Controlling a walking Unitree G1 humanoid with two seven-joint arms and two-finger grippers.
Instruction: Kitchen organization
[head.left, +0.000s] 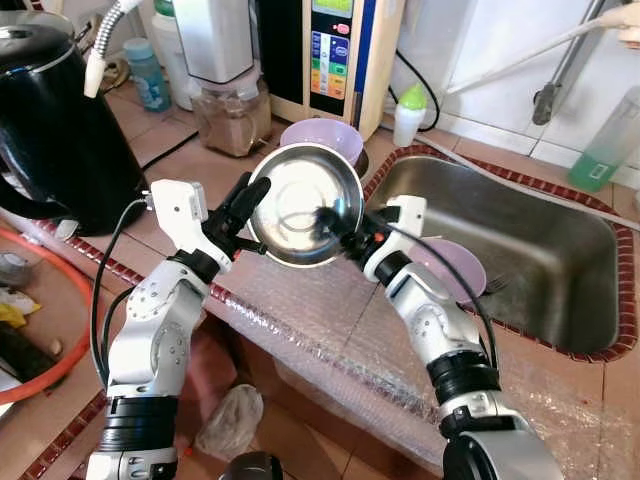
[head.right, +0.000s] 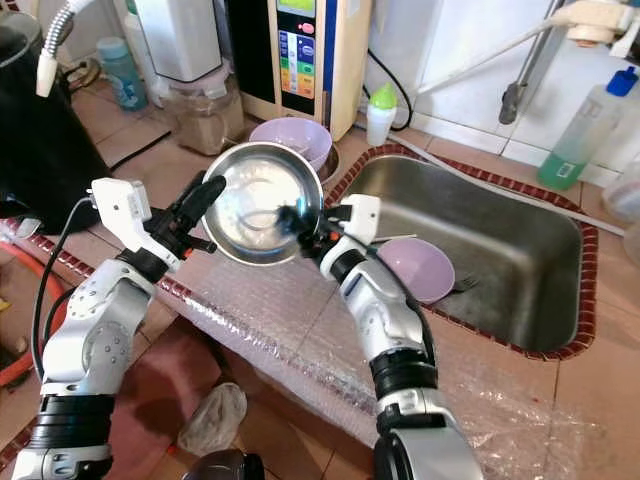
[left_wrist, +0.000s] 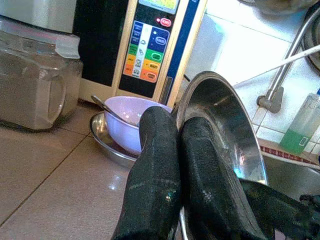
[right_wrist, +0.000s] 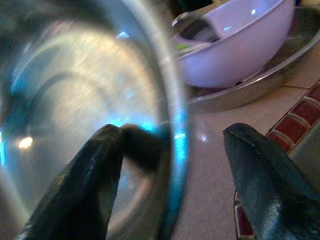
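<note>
1. A steel bowl (head.left: 305, 205) was held up in the air above the desk (head.left: 330, 320), tipped on edge so that its open face looked toward the head camera, between the two tools.

2. The left tool (head.left: 243, 205) met the bowl at its left rim. In the left wrist view its two fingers (left_wrist: 155, 170) lay close together side by side at the bowl's rim, one of them on the inner face side, so the tool looked closed; I could not tell whether the rim was pinched or only braced.

3. The right tool (head.right: 300, 232) was at the bowl's right rim. In the right wrist view the rim passed between its fingers, one fingertip (right_wrist: 107, 150) inside against the polished face and the other (right_wrist: 260, 165) standing apart outside, so the jaws were parted and straddling the rim rather than clamped on it.

4. The relation that mattered: the bowl lay directly between the tools, its rim plane nearly upright, with both arms equally near.

5. Just beyond the bowl, on the far side, a lilac bowl (head.left: 322, 138) sat nested in a steel plate (left_wrist: 107, 145) on the desk. The sink (head.left: 560, 290) lay to the right, holding a second lilac bowl (head.right: 415, 268).

6. Any set-down, in my judgement, would depend on levelling the bowl first.
</note>
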